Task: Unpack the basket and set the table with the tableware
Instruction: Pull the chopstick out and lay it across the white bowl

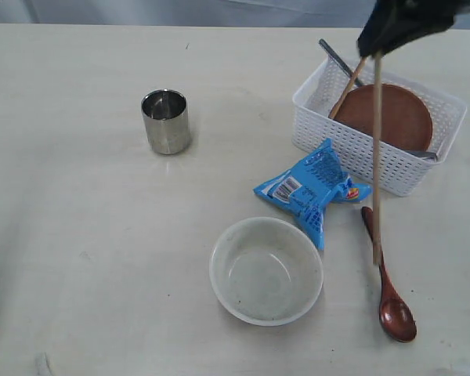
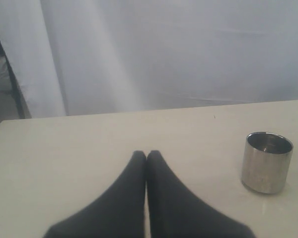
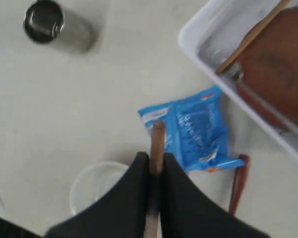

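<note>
Blue snack packet [image 1: 312,190] lies between basket [image 1: 352,160], bowl [image 1: 266,274] and spoon [image 1: 392,305], near gripped chopstick [image 1: 377,157]

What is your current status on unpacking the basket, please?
Left gripper shut, empty. Right gripper shut on chopstick, hanging upright over table near spoon. Plate, second chopstick in basket. Blue packet close by.

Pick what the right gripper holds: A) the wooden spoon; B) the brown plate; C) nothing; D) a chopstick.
D: the right gripper is shut on a chopstick hanging upright, while the spoon lies on the table and the plate sits in the basket.
</note>
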